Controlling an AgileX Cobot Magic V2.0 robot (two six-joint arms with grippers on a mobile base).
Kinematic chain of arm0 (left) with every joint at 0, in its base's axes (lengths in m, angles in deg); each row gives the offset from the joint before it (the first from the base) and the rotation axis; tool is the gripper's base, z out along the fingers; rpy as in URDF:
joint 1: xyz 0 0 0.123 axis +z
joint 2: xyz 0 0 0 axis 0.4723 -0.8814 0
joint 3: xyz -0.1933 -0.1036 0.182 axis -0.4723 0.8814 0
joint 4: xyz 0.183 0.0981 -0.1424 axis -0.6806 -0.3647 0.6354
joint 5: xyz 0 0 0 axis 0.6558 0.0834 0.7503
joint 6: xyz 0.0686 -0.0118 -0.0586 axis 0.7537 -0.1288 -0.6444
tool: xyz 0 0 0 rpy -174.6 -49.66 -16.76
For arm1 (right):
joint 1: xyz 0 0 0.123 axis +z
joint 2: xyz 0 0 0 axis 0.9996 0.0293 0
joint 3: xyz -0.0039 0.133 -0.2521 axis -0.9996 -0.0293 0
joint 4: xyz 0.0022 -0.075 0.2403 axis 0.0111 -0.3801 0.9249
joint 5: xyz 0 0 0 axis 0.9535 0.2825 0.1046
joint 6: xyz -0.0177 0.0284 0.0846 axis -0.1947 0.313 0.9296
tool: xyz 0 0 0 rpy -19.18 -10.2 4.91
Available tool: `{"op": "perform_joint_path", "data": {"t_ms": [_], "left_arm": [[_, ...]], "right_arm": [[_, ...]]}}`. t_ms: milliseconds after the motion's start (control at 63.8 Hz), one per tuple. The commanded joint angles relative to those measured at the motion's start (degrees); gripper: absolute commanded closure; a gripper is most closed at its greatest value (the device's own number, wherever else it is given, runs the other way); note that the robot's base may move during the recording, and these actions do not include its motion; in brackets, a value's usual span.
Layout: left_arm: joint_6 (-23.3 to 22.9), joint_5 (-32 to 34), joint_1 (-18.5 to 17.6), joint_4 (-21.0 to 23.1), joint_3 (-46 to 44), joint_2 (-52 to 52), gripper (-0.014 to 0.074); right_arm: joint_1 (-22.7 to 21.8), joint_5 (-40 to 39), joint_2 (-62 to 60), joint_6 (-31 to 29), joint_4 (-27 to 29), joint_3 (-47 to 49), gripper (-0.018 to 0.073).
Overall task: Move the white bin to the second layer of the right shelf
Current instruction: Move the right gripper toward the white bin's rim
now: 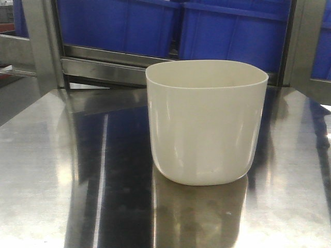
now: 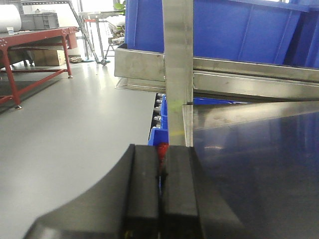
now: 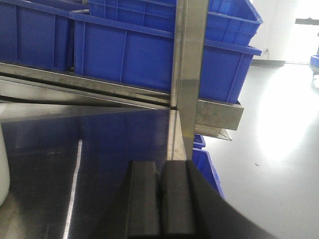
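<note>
Front view: you have one white bin [image 1: 207, 124] upright on the steel desk [image 1: 51, 181], well short of its far edge. At least two blue crates [image 1: 119, 20] sit behind, tops cut off. Left wrist: left fingers [image 2: 142, 191] clenched, empty. Right wrist: right fingers [image 3: 144, 199] clenched, empty; only a bin sliver shows.

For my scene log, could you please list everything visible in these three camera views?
white bin: one, cream-white, upright on the table, right of centre.
steel table: one, shiny silver, under the bin.
blue crates: several, blue, on the rack behind the table.
steel rack: one, silver, posts at the table's far corners.
red bench: one, red frame, across the grey floor, left side.
left gripper: one, black, shut, at the table's left edge.
right gripper: one, black, shut, near the table's right edge.
</note>
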Motion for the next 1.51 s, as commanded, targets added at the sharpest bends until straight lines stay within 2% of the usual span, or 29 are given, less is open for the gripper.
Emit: {"op": "perform_joint_path", "data": {"t_ms": [0,1114,1318,1490], "left_arm": [[-0.15,4.9,-0.31,0.35,2.11,0.87,0.0512],[-0.15,4.9,-0.31,0.35,2.11,0.87,0.0512],[-0.15,4.9,-0.31,0.35,2.11,0.87,0.0512],[-0.15,4.9,-0.31,0.35,2.11,0.87,0.0512]], "right_arm": [[-0.08,-5.07,-1.14,-0.3,0.14,0.95,0.0498],[-0.08,-4.84,-1.14,-0.3,-1.21,1.36,0.0498],[-0.08,3.11,2.23,-0.3,-5.36,7.15,0.0498],[-0.08,10.05,11.34,0.0,-6.33,14.35,0.0498]]}}
